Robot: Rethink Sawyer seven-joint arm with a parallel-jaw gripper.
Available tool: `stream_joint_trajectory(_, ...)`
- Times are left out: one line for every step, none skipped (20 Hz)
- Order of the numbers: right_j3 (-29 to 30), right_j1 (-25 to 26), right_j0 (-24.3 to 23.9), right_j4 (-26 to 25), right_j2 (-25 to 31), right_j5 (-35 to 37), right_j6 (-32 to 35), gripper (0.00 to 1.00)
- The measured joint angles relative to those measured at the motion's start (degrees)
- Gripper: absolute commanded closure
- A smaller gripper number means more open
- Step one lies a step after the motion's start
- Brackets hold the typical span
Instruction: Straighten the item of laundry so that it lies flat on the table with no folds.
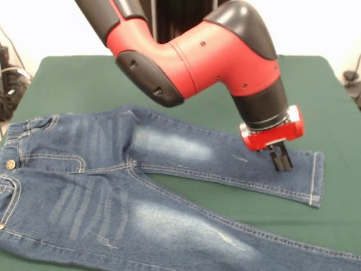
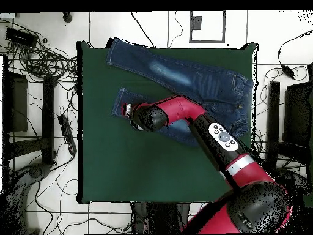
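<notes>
Down low, claw (image 1: 281,159) on jeans (image 1: 113,180) leg

Small pair of blue denim jeans (image 1: 113,186) lies spread on the large dark green felt-topped table (image 1: 84,79), waistband at the front view's left, both legs running right. The further leg ends near the table's middle right. The red and black arm's pincer (image 1: 281,161) stands on that leg, just beside its hem.

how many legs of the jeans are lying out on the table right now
2. One leg runs under the gripper; the other leg lies along the table's near edge, its hem out of view.
</notes>
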Motion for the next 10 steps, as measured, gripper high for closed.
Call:
stream_joint_trajectory(0.51, 0.35, -0.60, -0.66, 0.36, -0.89, 0.00, 1.00)
stream_joint_trajectory(1.00, 0.72, -1.21, -1.30, 0.74, -1.81, -0.01, 1.00)
stream_joint_trajectory(1.27, 1.01, -1.60, -1.70, 0.99, -2.32, -0.01, 1.00)
stream_joint_trajectory(1.96, 2.00, -2.84, -2.83, 1.76, -3.87, -0.16, 1.00)
stream_joint_trajectory(2.18, 2.34, -3.23, -3.19, 2.00, -4.41, -0.25, 1.00)
stream_joint_trajectory(2.81, 3.19, -4.24, -4.13, 2.53, -5.90, -0.66, 1.00)
stream_joint_trajectory(3.03, 3.49, -4.58, -4.48, 2.69, -6.51, -0.87, 1.00)
stream_joint_trajectory(3.26, 3.87, -4.95, -4.96, 2.85, -7.29, -1.26, 1.00)
stream_joint_trajectory(3.49, 4.25, -5.32, -5.43, 3.02, -8.07, -1.66, 1.00)
stream_joint_trajectory(4.04, 4.99, -5.97, -6.90, 3.26, -10.48, -2.89, 1.00)
